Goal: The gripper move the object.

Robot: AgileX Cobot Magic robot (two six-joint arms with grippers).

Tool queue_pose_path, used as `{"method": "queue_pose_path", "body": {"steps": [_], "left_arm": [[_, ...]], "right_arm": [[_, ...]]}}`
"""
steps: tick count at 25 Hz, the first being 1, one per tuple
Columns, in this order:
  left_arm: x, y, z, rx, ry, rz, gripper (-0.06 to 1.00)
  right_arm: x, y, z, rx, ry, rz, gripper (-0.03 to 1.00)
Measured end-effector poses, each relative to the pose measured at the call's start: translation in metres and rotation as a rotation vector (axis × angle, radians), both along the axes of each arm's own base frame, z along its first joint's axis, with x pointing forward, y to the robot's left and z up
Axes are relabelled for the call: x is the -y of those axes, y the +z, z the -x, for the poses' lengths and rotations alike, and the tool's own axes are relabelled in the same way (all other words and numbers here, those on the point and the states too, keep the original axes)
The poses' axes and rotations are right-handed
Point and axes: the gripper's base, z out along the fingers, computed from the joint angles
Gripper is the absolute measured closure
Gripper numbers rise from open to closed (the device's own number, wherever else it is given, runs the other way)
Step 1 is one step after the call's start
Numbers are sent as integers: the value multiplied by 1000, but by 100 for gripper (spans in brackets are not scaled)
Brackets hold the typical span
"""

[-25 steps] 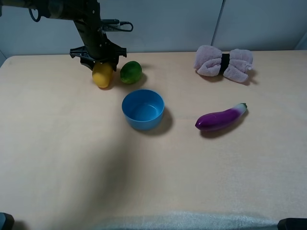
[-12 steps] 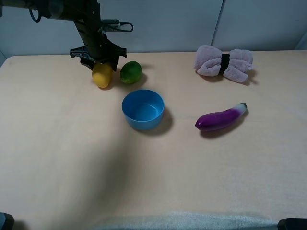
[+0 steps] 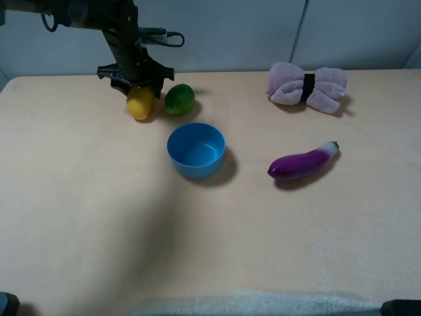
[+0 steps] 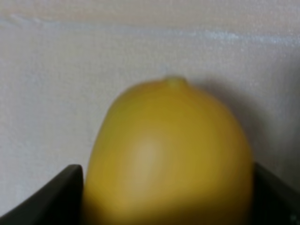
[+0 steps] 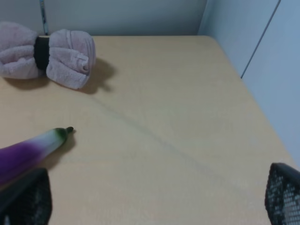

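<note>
Colour rundown: yellow-orange object, green lime, blue bowl, eggplant purple fading to white with a green tip, pink towel with a black band, tan bench, black left hand.

left jaws still in place, hugging the object

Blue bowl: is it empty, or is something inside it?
Empty. The blue bowl shows only its bare blue floor; the yellow object lies outside it.
</note>
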Motion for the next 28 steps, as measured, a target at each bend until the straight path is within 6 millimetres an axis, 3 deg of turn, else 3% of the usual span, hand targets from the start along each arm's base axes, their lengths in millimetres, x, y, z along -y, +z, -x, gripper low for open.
{"method": "queue_pose_path", "body": {"steps": [11,15,22,28], "left_arm": [[-1,0,-1,7,-10,-17,17],[-1,9,-2,4,-2,-23,17],[-4,48,2,37,9,-20,18],[-10,104,17,71,20,-20,18]], "right_arm": [[0,0,0,0,0,0,27],[0,0,0,0,0,0,27],[0,0,0,0,0,0,27],[0,0,0,0,0,0,27]]}}
